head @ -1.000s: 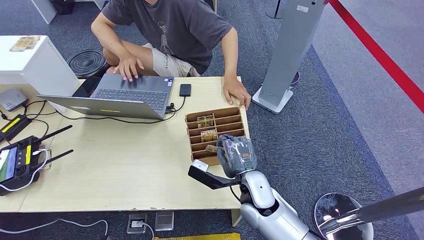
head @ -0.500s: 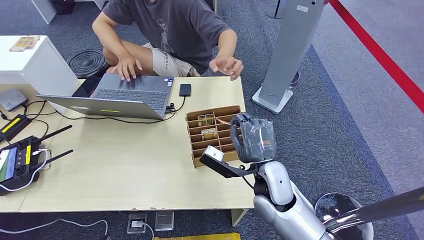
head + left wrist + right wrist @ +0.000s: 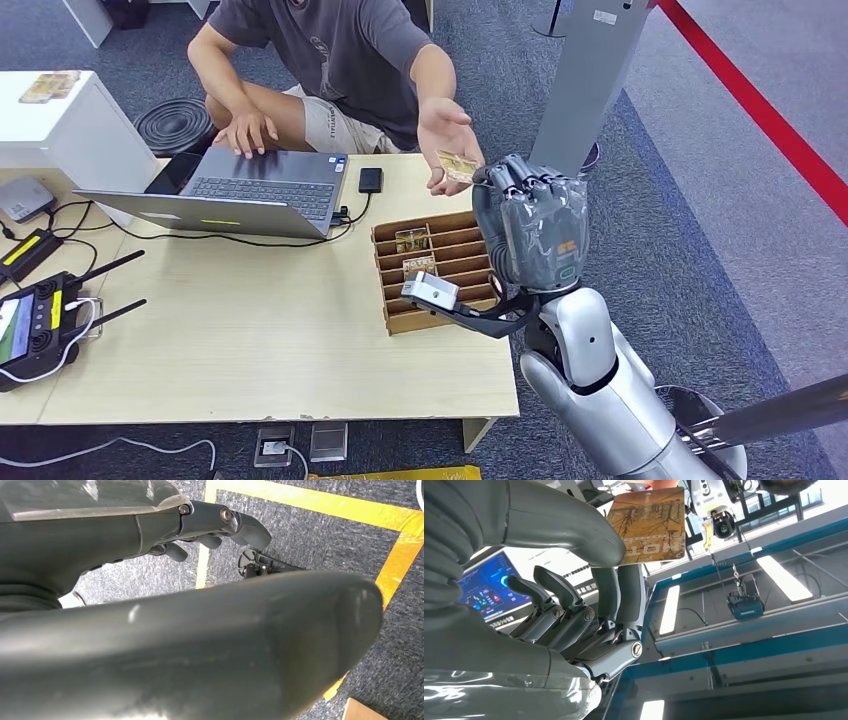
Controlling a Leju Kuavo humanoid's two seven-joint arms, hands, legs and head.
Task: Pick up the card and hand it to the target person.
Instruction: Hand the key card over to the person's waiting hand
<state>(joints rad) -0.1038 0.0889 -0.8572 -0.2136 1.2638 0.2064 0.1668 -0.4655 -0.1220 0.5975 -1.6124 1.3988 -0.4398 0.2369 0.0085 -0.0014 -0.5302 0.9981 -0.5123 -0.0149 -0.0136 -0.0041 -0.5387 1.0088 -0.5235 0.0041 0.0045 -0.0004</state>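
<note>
Right hand (image 3: 530, 232) is raised above the far right corner of the light wooden tabletop (image 3: 250, 340), pinching the small brown printed card (image 3: 458, 165) between thumb and fingers; right wrist view confirms the card (image 3: 650, 526) clamped at one edge under the thick grey thumb, darker fingers (image 3: 624, 597) behind it. Card sits right at the person's upturned open palm (image 3: 447, 128), touching or just over it, can't tell which. Person in a dark grey t-shirt (image 3: 330, 50) crouches behind the tabletop, other hand on the open silver laptop (image 3: 235, 195). Brown cardboard slotted card holder (image 3: 437, 270) sits below the raised hand with more cards in its slots. Left hand (image 3: 200, 525) hangs over grey carpet with yellow tape lines, fingers curled in, holding nothing.
</note>
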